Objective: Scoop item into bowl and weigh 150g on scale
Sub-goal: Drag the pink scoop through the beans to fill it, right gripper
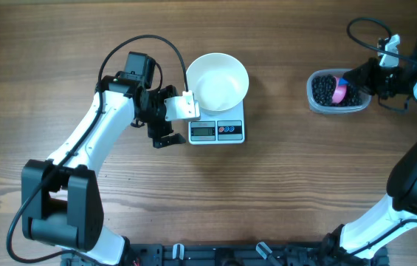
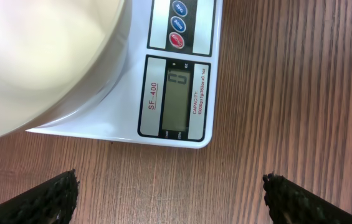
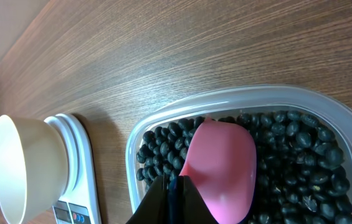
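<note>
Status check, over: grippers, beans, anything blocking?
Left gripper open beside scale. Right gripper shut on pink scoop, down in the beans. Bowl on scale, empty. Nothing blocking.

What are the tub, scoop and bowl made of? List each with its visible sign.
Tub: likely clear plastic; translucent rim, beans visible through its wall. Scoop: smooth pink plastic, soft sheen. Bowl: plain glossy white, ceramic or plastic; cannot tell which.

The wooden table carries the white scale and, well apart, a clear plastic tub.
</note>
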Tool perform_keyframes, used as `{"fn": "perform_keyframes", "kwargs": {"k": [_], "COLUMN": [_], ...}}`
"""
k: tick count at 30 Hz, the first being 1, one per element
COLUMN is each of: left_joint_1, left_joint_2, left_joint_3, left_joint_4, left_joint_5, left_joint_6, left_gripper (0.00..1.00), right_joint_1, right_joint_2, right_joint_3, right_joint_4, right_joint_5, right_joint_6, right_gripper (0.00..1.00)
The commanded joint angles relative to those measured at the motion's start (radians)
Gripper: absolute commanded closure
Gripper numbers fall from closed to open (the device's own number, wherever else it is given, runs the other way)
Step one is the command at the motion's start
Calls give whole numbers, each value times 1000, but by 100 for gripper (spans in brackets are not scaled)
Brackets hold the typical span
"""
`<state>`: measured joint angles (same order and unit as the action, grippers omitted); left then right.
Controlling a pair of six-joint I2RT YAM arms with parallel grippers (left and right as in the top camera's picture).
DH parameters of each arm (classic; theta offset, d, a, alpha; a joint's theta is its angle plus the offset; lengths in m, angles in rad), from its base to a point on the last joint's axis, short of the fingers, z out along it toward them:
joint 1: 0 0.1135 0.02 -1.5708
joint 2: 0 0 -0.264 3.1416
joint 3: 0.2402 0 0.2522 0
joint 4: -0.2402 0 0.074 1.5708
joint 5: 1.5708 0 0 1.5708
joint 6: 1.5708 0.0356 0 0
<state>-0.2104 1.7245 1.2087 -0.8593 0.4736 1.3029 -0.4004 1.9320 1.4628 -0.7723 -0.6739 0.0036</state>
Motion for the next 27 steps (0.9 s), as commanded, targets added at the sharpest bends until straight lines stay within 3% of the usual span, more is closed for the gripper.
{"fn": "perform_keyframes", "kwargs": {"k": [1, 9, 21, 27], "left_joint_1": [0, 0, 0, 0], "left_joint_2": [-7, -7, -7, -7], "left_joint_3": [-7, -7, -7, -7], "left_joint_4": [0, 0, 0, 0], "left_joint_5": [23, 23, 23, 23], "left_joint_6": [-9, -9, -9, -9], "left_gripper": [0, 0, 0, 0], "right_joint_1": [-1, -85, -146, -190], "right_joint_2": [28, 28, 28, 28], "right_joint_3": [-15, -16, -16, -16], "right_joint_4": [-2, -20, -33, -24], "right_joint_5": [-137, -207, -76, -185], "right_joint_6": [19, -3, -20, -31], "right_gripper": [96, 96, 96, 96]}}
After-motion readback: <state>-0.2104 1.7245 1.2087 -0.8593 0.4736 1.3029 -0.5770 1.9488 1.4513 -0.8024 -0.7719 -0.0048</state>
